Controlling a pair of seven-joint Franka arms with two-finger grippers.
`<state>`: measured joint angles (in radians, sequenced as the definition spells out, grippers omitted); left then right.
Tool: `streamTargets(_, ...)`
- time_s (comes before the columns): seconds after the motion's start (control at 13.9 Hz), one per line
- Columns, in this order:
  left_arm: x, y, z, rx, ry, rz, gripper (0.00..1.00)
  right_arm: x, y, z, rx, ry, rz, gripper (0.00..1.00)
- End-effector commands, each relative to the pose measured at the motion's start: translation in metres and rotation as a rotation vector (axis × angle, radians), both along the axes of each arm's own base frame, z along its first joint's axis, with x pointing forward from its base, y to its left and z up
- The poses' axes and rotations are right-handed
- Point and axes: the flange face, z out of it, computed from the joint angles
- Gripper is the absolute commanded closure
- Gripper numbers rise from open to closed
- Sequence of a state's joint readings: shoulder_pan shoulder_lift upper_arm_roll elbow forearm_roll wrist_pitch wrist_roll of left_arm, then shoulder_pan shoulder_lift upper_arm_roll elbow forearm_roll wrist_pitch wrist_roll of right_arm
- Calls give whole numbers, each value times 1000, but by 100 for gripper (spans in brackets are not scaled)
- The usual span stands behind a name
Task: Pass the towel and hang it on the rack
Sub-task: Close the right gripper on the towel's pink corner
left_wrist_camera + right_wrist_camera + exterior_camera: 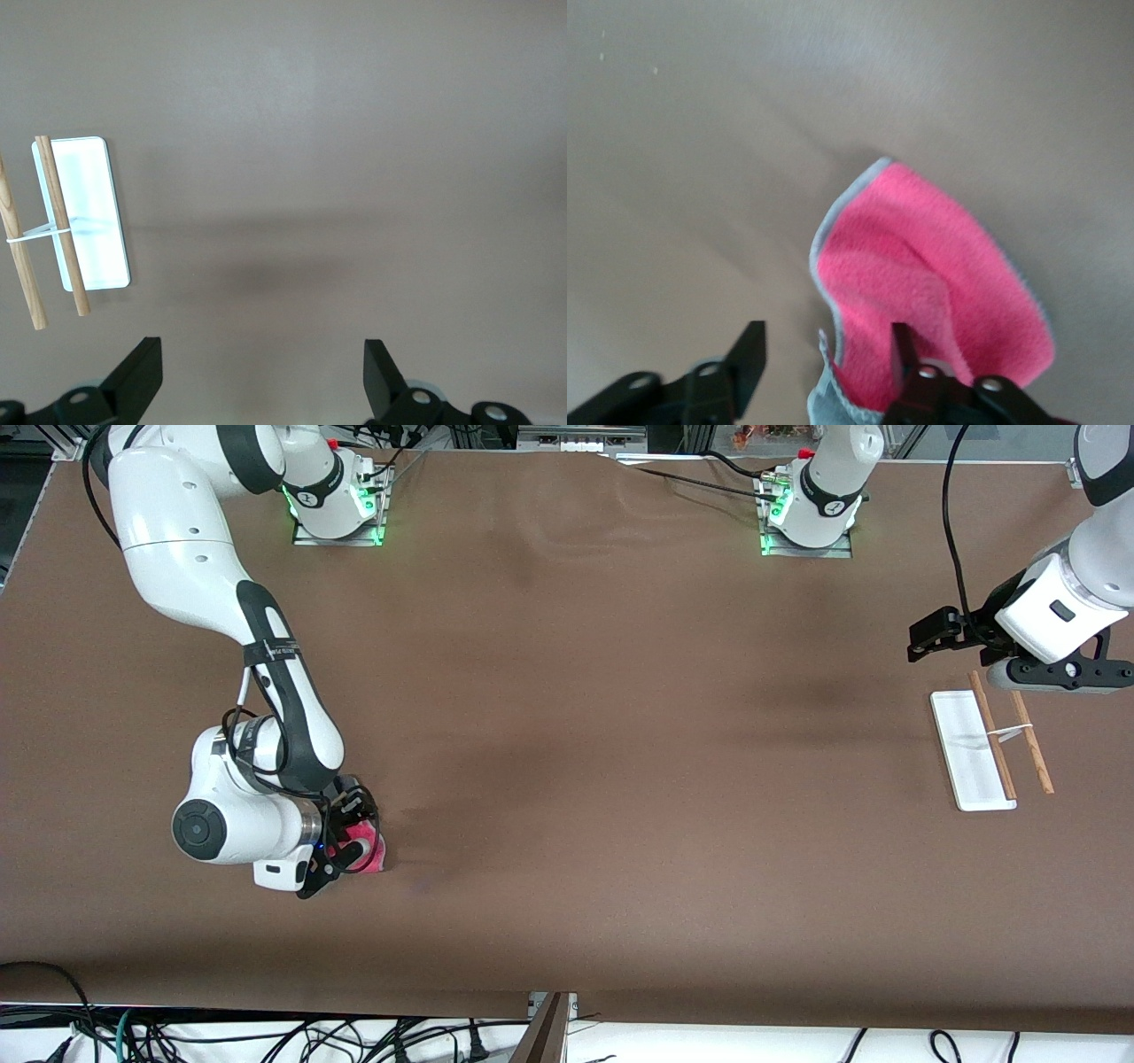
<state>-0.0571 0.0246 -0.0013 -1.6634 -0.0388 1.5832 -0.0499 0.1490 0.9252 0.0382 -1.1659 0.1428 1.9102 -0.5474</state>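
Pink-red towel (368,852) lies on the brown worktop (567,779), well apart from the rack (974,748); our right tool (347,849) is down on it. Left wrist: our left tool (261,376) waits, released, near the rack. Right wrist: jaws straddle a raised towel fold, not yet clenched.

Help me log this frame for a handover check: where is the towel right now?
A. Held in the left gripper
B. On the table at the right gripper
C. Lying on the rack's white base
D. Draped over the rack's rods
B. The towel lies on the table at the right gripper, toward the right arm's end, while the rack and the open left gripper hold nothing.
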Motion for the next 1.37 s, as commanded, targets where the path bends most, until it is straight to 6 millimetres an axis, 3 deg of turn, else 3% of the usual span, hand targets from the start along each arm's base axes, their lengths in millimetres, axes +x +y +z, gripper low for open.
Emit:
streamTargets(0.0,4,5,4,-6,5,-18,0,-12,-5,-6,9,44,16,68)
streamTargets(0.07,5,11,4,-7,5,-7,0,-17,-10,-13,-3,53,13,88)
streamTargets(0.14,5,12,4,-9,5,-5,0,-18,-12,-12,-6,48,9,100)
streamTargets(0.36,5,12,4,-9,6,-7,0,-13,-30,-7,-7,45,-16,100)
streamTargets(0.72,5,13,4,-9,6,-4,0,-8,-28,12,-9,58,-14,100)
streamTargets(1.3,4,12,3,-8,8,-2,0,-8,-26,79,-51,144,-44,100)
